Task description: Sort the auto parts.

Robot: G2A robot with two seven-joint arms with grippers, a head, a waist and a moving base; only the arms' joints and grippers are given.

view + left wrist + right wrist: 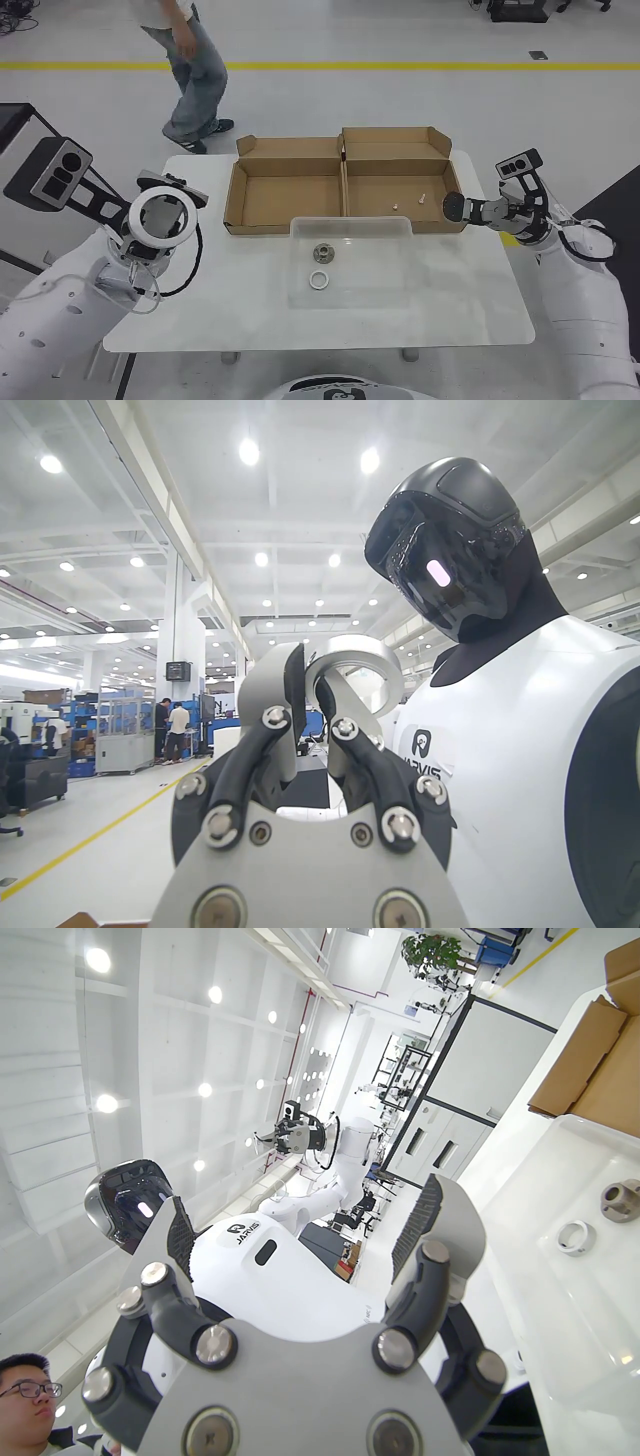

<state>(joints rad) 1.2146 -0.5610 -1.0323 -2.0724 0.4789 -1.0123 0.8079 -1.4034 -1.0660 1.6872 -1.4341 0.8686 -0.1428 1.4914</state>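
My left gripper point(310, 680) is shut on the rim of a large silver metal ring point(380, 655), held up in the air. From above, that ring point(188, 222) hangs over the table's left edge with the left gripper point(152, 240) beneath it. My right gripper point(305, 1208) is open with nothing between its fingers. It hovers at the right side of the cardboard box, right gripper point(455, 207) pointing toward it. A clear plastic tray point(400, 228) in the table's middle holds a grey flanged part point(322, 251) and a small white ring point(319, 280).
The cardboard box point(343, 175) behind the tray has two compartments; the right one holds two small pale parts point(421, 197). Its lids stand open at the back. The white table point(470, 310) has bare room in front of and to the right of the tray.
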